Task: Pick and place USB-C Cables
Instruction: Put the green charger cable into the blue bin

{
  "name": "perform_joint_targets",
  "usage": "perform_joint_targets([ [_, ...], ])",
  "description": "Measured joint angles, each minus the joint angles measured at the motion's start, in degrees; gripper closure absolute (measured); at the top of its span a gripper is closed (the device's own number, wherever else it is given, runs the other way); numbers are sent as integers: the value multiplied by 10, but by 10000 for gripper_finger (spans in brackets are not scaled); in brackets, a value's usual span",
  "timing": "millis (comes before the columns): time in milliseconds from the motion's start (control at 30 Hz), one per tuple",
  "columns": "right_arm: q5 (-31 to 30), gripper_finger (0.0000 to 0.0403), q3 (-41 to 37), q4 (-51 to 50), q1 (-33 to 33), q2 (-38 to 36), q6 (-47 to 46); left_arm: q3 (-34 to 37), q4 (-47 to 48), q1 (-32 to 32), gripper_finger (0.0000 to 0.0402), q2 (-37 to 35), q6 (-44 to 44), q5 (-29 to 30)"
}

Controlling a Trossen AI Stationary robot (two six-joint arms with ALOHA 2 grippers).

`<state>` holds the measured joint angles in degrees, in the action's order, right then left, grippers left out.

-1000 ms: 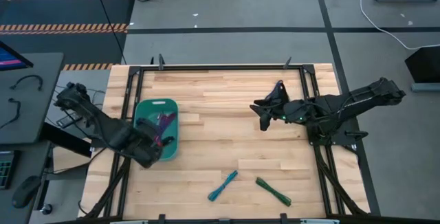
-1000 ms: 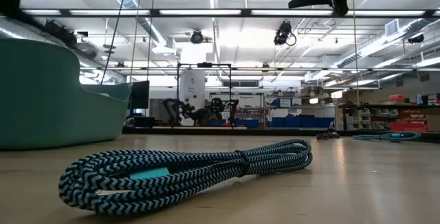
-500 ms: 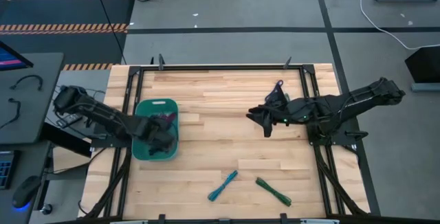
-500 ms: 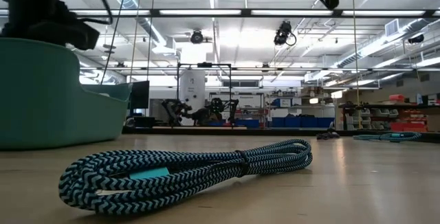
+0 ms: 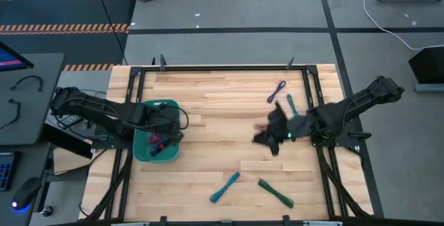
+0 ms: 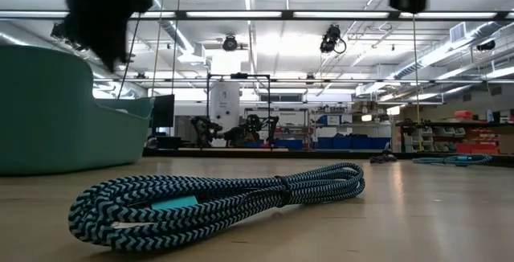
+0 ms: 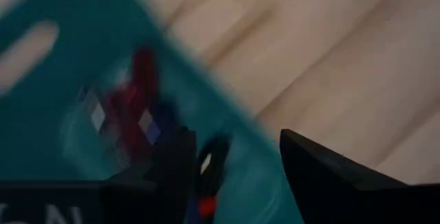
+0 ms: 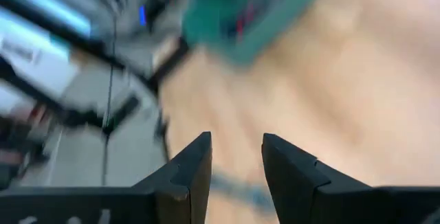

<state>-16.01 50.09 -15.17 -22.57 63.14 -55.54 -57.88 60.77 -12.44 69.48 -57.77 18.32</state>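
Observation:
A teal tray [image 5: 154, 148] at the table's left holds red and purple cable bundles [image 5: 157, 143]; they also show in the left wrist view [image 7: 134, 107]. My left gripper [image 5: 168, 120] hovers open over the tray's far part, with nothing between its fingers [image 7: 237, 169]. My right gripper [image 5: 266, 140] hangs open above bare wood right of centre [image 8: 237, 162]. Loose cables lie on the table: purple [image 5: 279, 91], teal [image 5: 290, 106], blue [image 5: 225, 186], green [image 5: 275, 192]. A teal-and-black braided bundle [image 6: 217, 202] lies close in the low view.
A black frame [image 5: 208, 67] runs along the table's edges. Bare wood spreads across the middle between the tray and my right gripper. A desk with a monitor [image 5: 14, 56] stands beyond the table's left edge.
My left gripper has moved from the tray's near side toward the far edge, across the tray, and has lowered. My right gripper has swung toward the table's near edge, and a teal cable now shows where that arm stood.

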Motion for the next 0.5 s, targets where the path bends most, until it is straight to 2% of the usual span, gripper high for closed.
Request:
perform_joint_targets([
  [133, 74, 278, 2, -9, -87, 72, -87, -14, -89, -11, 194, 0, 54, 55],
  [300, 158, 292, 31, -62, -190, 191, -193, -14, -140, -27, 210, 7, 122, 63],
  [500, 195, 299, 32, -59, -233, 290, -286, 10, -135, -48, 222, 10, 135, 61],
])
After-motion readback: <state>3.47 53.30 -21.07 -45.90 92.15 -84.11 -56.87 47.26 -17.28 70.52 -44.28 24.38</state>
